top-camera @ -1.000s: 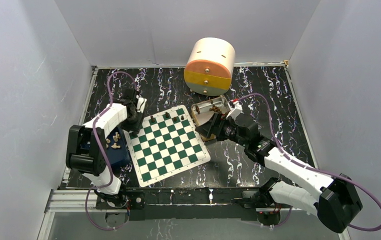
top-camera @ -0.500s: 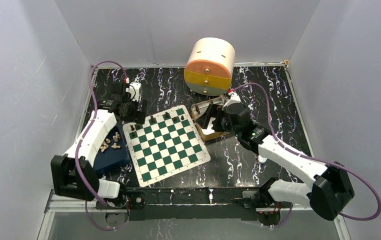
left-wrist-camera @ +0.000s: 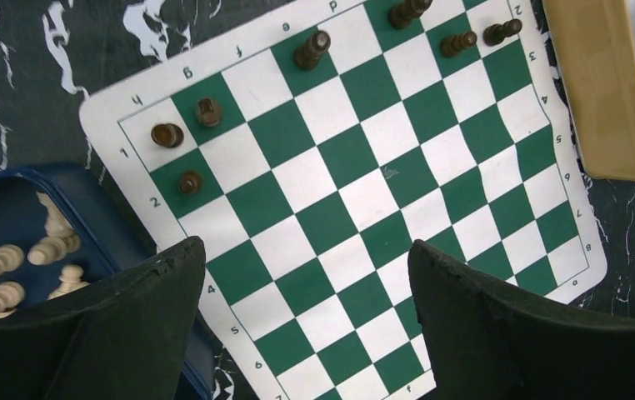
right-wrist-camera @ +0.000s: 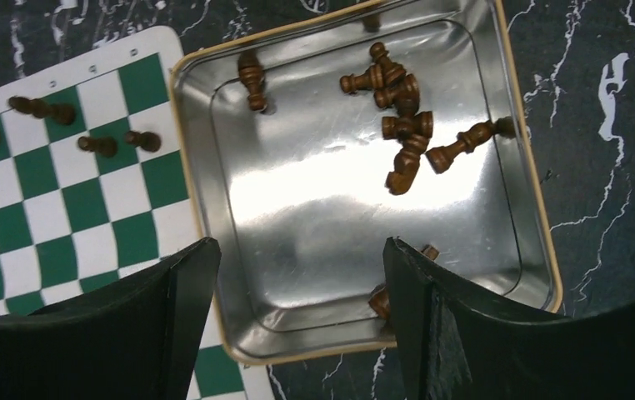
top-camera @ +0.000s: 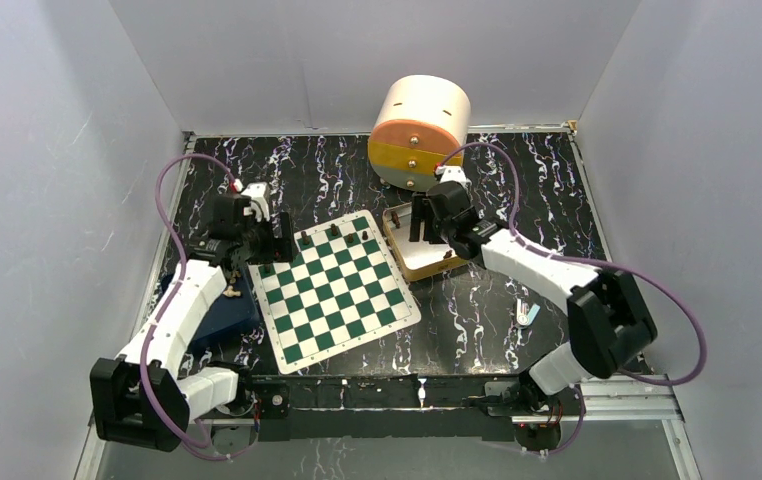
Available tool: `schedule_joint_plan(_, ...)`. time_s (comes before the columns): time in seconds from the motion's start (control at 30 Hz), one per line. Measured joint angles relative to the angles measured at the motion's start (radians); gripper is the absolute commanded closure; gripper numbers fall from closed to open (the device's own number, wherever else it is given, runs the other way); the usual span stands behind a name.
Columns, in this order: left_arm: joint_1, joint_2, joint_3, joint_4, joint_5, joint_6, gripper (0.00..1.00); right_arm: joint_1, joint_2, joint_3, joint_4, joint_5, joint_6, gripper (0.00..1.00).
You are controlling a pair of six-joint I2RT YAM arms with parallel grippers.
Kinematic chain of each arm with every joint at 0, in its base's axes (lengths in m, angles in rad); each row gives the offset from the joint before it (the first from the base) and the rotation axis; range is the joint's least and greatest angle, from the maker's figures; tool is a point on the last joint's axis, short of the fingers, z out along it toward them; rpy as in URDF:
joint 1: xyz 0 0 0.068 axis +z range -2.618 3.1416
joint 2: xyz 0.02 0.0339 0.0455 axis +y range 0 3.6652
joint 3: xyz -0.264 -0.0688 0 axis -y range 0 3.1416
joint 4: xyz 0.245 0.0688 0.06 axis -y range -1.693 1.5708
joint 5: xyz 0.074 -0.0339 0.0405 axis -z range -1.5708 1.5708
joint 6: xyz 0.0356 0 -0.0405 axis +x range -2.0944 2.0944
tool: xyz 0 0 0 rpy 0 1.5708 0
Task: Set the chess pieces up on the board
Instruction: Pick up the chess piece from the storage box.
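The top external view looks down from high above the near edge, taking in the whole black, white-veined marble-patterned bench [top-camera: 477, 310]. The left wrist view looks almost straight down at close range, between its own dark jaws, onto the flat green-and-white checkered chess board [left-wrist-camera: 364, 192]. The right wrist view sits close above the shiny metal tray with a tan rim [right-wrist-camera: 314, 217], its own jaws at the bottom. Board and tray show in all three views.

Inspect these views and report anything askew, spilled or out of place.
The board lies turned at an angle to the table. In the metal tin, the dark chess pieces lie toppled in a loose heap, not upright. Nothing looks damaged.
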Motion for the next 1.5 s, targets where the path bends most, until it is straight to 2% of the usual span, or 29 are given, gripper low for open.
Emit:
schedule_joint_plan(0.13,0.001,-0.062,-0.105,0.061,0.001,-0.034,0.14,-0.04,0.08,0.031,0.002,0.015,-0.05,0.5)
schedule_joint_plan(0.23,0.001,-0.093,-0.131,0.093,0.001,-0.032,0.15,-0.082,0.135,0.05,0.01,0.017,-0.066,0.56)
schedule_joint_plan(0.67,0.003,-0.136,-0.173,0.17,0.026,-0.031,0.16,-0.138,0.288,0.096,0.033,0.029,-0.04,0.63)
schedule_joint_plan(1.07,0.003,-0.153,-0.173,0.175,0.036,-0.03,0.17,-0.138,0.336,0.104,0.029,0.03,-0.008,0.65)
schedule_joint_plan(1.2,0.004,-0.153,-0.173,0.175,0.036,-0.029,0.18,-0.138,0.357,0.117,0.029,0.031,-0.007,0.69)
schedule_joint_plan(1.43,0.005,-0.153,-0.173,0.175,0.036,-0.024,0.19,-0.139,0.379,0.132,0.023,0.041,-0.01,0.67)
schedule_joint_plan(1.5,0.005,-0.153,-0.173,0.175,0.036,-0.023,0.19,-0.139,0.381,0.135,0.018,0.042,-0.011,0.69)
